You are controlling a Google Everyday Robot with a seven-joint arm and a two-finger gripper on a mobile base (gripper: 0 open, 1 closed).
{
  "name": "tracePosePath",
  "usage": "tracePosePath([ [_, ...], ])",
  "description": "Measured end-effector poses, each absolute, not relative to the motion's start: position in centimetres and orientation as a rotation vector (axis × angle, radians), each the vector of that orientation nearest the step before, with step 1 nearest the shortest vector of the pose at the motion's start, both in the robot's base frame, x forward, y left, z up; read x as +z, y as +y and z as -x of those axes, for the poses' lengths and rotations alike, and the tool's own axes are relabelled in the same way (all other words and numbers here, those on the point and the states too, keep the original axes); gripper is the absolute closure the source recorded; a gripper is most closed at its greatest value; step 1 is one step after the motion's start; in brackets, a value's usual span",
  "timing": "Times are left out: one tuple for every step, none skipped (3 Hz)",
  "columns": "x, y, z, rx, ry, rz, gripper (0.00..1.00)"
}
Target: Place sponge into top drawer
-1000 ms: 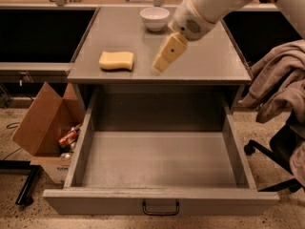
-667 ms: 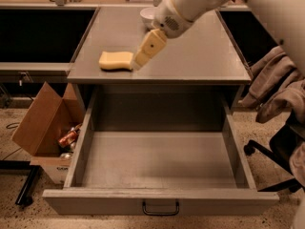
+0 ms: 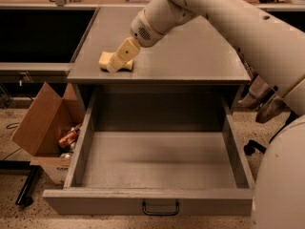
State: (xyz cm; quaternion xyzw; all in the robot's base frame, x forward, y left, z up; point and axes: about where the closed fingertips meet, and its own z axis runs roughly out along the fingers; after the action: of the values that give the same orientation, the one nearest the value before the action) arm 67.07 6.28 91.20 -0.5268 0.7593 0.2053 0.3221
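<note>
The gripper (image 3: 113, 67) hangs right over the sponge (image 3: 103, 58); how open, I can't tell. Soft and light: pinch its narrow sides.

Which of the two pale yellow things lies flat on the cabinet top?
The sponge, a low block lying flat. The hand instead slants down from the arm, its tip at the sponge.

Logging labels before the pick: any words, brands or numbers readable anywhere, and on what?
No text can be read.
The sponge, the top drawer and the gripper, at the sponge on the cabinet top, show no lettering.
The cans in the cardboard box have labels that cannot be made out.
</note>
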Motion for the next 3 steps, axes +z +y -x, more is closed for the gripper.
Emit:
tracePosePath([
  [89.6,6.1,-69.4,0.453,1.988,1.341,0.00],
  [88.6,5.3,-71.7,0.400,1.975,1.284,0.00],
  [86.4,5.3,-74.2,0.379,1.978,1.223,0.00],
])
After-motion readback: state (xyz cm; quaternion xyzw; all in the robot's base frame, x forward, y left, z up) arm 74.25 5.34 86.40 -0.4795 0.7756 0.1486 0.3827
